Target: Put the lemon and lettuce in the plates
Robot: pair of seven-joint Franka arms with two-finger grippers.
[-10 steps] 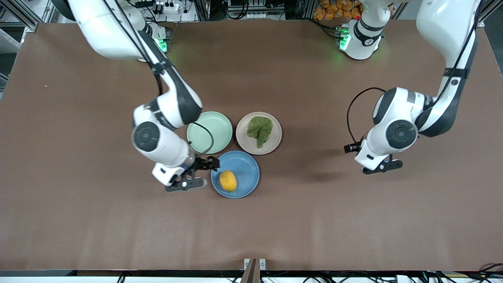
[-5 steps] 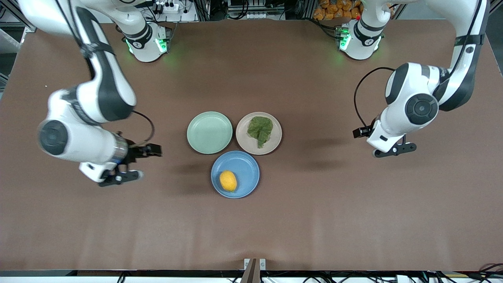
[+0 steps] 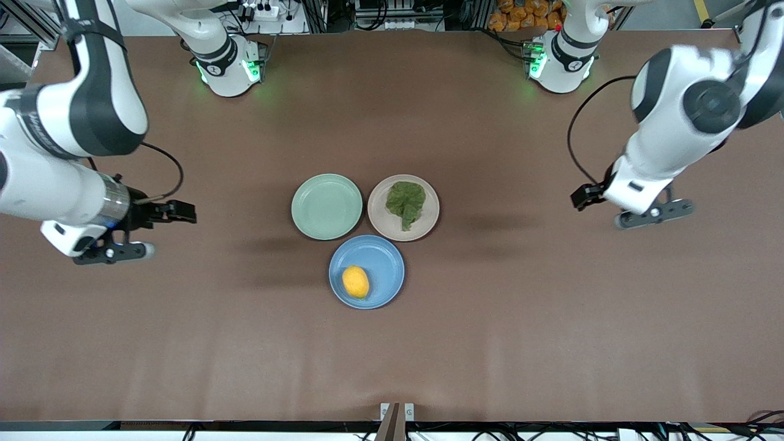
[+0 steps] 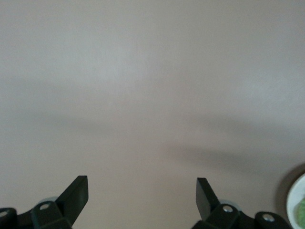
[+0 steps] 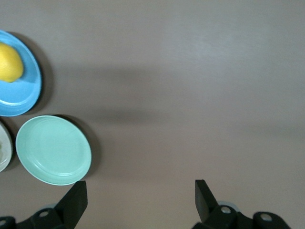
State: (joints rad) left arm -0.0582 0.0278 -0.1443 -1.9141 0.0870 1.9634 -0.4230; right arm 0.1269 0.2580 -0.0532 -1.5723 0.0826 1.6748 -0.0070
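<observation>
The lemon (image 3: 355,282) lies in the blue plate (image 3: 383,263), the plate nearest the front camera. The lettuce (image 3: 405,202) lies in the beige-pink plate (image 3: 429,220). My right gripper (image 3: 173,231) is open and empty over bare table toward the right arm's end, well apart from the plates. My left gripper (image 3: 597,211) is open and empty over bare table toward the left arm's end. The right wrist view shows its open gripper (image 5: 141,188), the lemon (image 5: 9,62) and the blue plate (image 5: 24,95). The left wrist view shows its open gripper (image 4: 142,186) over bare table.
An empty pale mint-green plate (image 3: 326,206) sits beside the beige-pink plate, toward the right arm's end; it also shows in the right wrist view (image 5: 53,150). The brown table (image 3: 392,367) stretches around the three plates. The arm bases stand along the table's edge farthest from the front camera.
The right gripper has drawn away from beside the blue plate toward its own end of the table. The left gripper has also moved outward. The lemon and lettuce have not moved.
</observation>
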